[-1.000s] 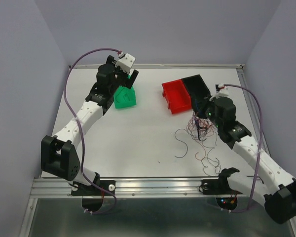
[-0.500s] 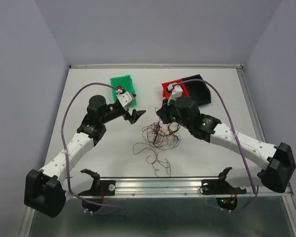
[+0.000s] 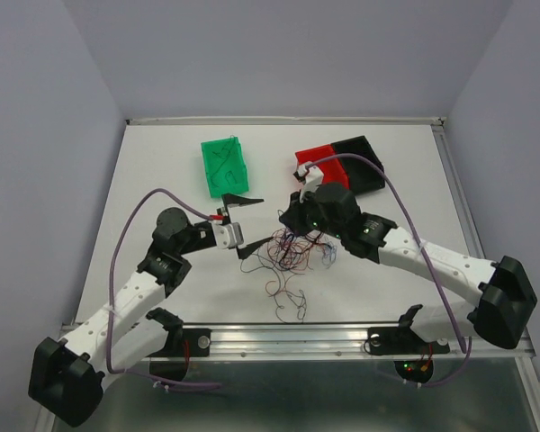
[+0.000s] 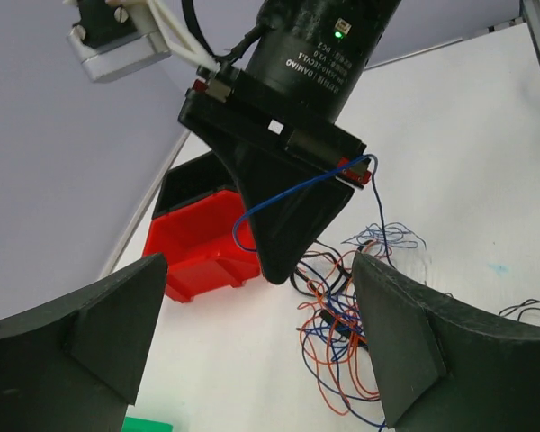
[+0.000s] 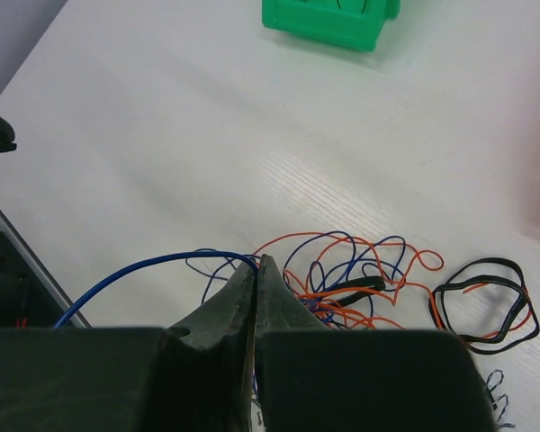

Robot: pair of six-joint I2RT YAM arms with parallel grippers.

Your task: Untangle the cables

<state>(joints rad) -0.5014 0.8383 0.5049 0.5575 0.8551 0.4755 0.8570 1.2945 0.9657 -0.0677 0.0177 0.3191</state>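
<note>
A white table (image 3: 162, 180) seen from above, with an arm reaching in from each near corner. The two arms meet over the middle.

The cables (image 3: 292, 254) lie just right of the table's centre, a loose tangle of thin orange, blue and dark wires. A few curly strands trail toward the near edge. One black loop (image 5: 480, 301) lies at the right edge of the tangle, touching the orange wires.

The right gripper (image 3: 291, 219) hangs at the far edge of the tangle, tilted well away from straight down. Its jaws are pressed together on one blue strand (image 5: 157, 265). This strand curves out from the tip toward the left and the near side.

The left gripper (image 3: 252, 225) is just left of the tangle, its jaws wide apart and holding nothing. In its wrist view the right gripper fills the gap between its two fingers (image 4: 81, 333) and stands ahead of them. It hides part of the bins behind.

Three small bins stand on the far half of the table. A green bin (image 3: 223, 166) is left of centre. A red bin (image 3: 317, 159) and a black bin (image 3: 362, 162) touch side by side just beyond the right gripper. All three stand apart from the tangle.
</note>
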